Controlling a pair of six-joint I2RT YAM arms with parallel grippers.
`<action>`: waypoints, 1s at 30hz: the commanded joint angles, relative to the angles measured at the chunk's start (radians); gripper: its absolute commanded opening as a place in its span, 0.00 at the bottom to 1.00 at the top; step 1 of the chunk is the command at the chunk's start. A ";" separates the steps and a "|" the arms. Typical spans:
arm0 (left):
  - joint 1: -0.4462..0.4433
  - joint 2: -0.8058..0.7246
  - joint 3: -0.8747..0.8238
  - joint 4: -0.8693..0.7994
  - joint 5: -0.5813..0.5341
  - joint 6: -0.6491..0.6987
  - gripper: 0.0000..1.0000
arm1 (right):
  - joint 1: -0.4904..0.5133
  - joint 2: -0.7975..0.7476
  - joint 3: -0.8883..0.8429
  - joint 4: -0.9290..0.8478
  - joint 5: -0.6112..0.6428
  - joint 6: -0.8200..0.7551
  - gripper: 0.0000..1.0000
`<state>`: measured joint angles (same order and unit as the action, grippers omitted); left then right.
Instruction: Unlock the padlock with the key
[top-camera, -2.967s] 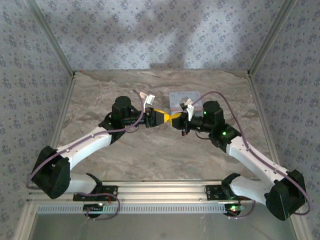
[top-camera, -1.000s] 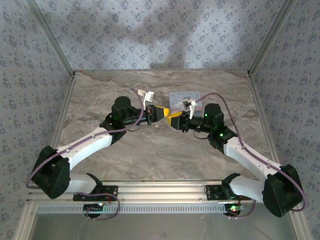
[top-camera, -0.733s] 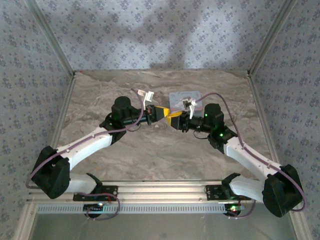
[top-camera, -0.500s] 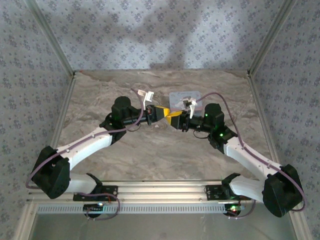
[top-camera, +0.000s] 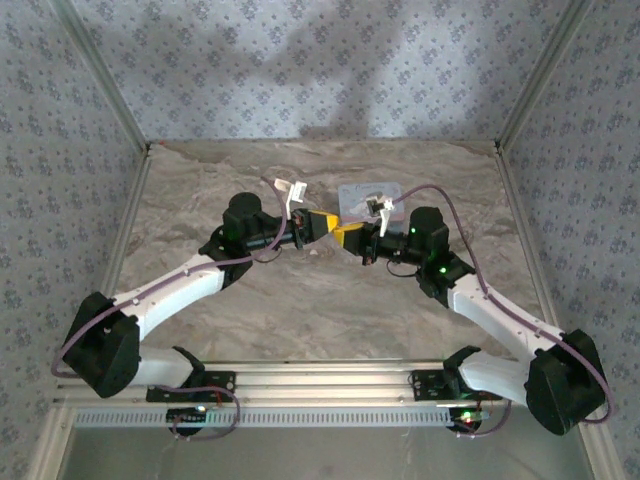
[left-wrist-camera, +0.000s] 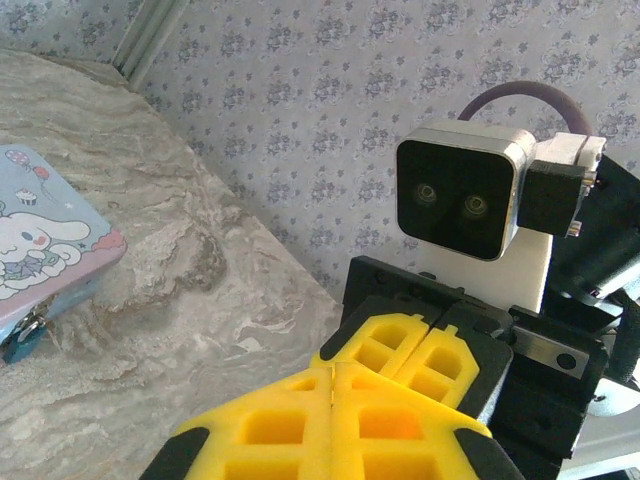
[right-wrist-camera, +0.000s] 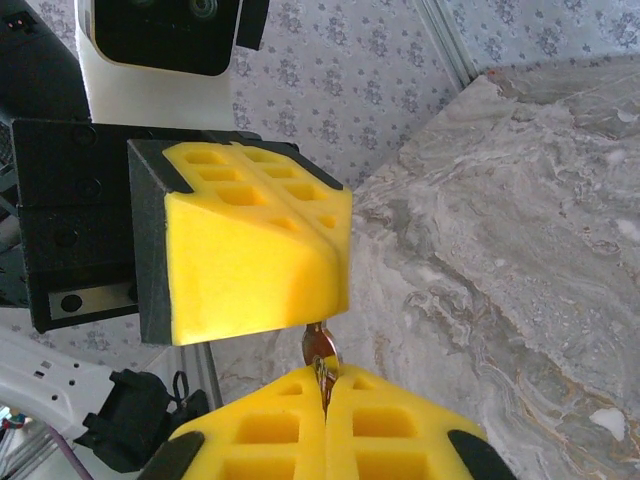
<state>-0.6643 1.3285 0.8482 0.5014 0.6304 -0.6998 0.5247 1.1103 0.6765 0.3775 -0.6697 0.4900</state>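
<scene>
Two pairs of yellow pads meet tip to tip above the table. Nearest us, in the right wrist view, the right gripper (right-wrist-camera: 325, 385) is pressed together on the key (right-wrist-camera: 320, 352), and a short end of it stands up out of the seam between the pads. Which end that is, we cannot tell. Just beyond it, the left gripper (right-wrist-camera: 310, 230) is also pressed together. Its lower edge touches or almost touches the key, and we cannot tell whether it nips the key as well. Behind both lies the marbled table (right-wrist-camera: 520, 230). Farther off, in the left wrist view, the padlock (left-wrist-camera: 18, 338) hangs at the edge of the pale blue tin (left-wrist-camera: 45, 240), well apart from both grippers.

We judge the key light, stiff, thin and slick, so it is apt to pivot in soft foam. We would hold it by the flat head and leave the blade free. The padlock looks light too and will likely swing unless its body is pinched steady.
</scene>
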 joint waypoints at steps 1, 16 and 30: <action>-0.011 -0.033 -0.010 0.024 0.006 0.013 0.00 | -0.008 -0.030 0.009 0.009 0.018 -0.006 0.02; -0.008 -0.073 -0.006 -0.049 -0.048 0.044 0.50 | -0.012 -0.045 0.050 -0.285 0.119 -0.153 0.00; 0.038 0.117 0.164 -0.319 -0.191 0.136 0.74 | -0.056 -0.064 0.077 -0.717 0.539 -0.186 0.00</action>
<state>-0.6281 1.3956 0.9401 0.2668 0.4786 -0.6201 0.4782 1.0626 0.7212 -0.2050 -0.2680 0.3130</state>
